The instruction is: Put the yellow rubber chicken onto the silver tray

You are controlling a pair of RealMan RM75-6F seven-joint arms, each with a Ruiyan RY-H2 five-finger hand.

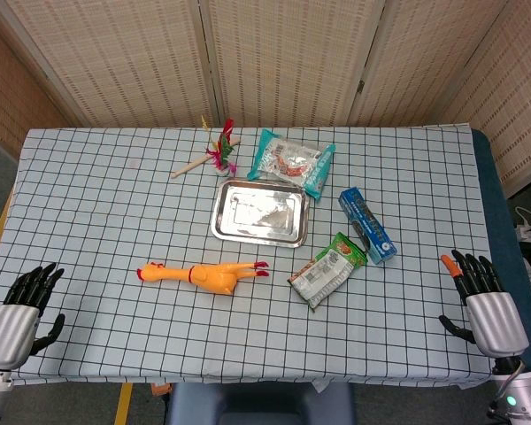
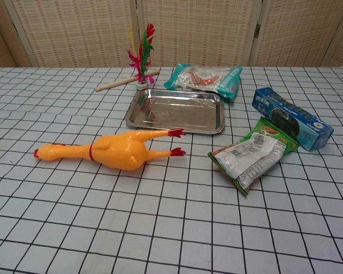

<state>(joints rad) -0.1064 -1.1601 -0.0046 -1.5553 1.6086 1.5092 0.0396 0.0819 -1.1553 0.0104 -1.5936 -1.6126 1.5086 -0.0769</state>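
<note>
I find both hands parked at the near edge of the desk, holding nothing. My left hand rests at the near left corner with its fingers apart and slightly curled; my right hand sits at the near right corner, fingers likewise spread. Neither shows in the chest view. I judge this a neutral start posture, with the grasp not yet begun.

The yellow rubber chicken lies on its side ahead and to the right of my left hand, roughly midway between the two hands, head pointing toward my left hand and red feet toward my right. Nothing touches it. It lies somewhat closer to my left hand, and its fat body offers the best hold, in my judgement.

Ahead of my right hand and to its left lies a green and white snack packet, with a blue box just beyond it.

The silver tray sits beyond the chicken's feet, near but apart, and appears bare, so the placement spot is free.

Farthest out, a teal snack bag touches the tray's far corner, and a feather toy on a stick lies just beside it.
</note>
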